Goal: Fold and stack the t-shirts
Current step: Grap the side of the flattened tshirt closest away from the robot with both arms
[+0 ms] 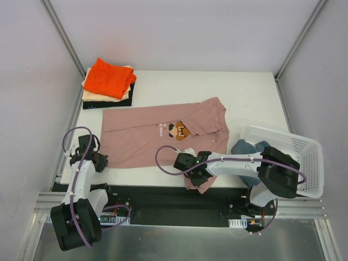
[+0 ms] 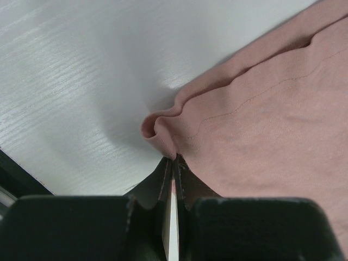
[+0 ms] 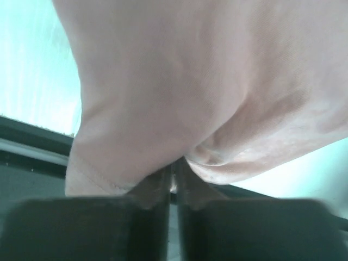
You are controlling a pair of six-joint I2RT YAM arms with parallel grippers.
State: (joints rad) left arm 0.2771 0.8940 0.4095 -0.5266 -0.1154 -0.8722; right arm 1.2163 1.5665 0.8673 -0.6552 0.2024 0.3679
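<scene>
Stacked far left on white table (image 1: 250,98): folded bright orange, cream and black cloth t-shirts (image 1: 107,82). Mid-table, unfolded: dusty pink pixel-print cloth t-shirt (image 1: 141,136), near hem corner pinched by left gripper (image 2: 174,163) and near sleeve by right gripper (image 3: 176,171). In white plastic mesh basket (image 1: 307,163): crumpled slate blue t-shirt (image 1: 247,148).

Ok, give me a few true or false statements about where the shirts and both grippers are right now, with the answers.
1. The left gripper is shut on the edge of the pink t-shirt. True.
2. The orange t-shirt lies in the white basket. False: it tops the folded pile at the table's far left corner.
3. The right gripper is open and clear of cloth. False: it is shut on the pink t-shirt's near sleeve, at the table's front edge.
4. A blue t-shirt lies at the basket's left end. True.
</scene>
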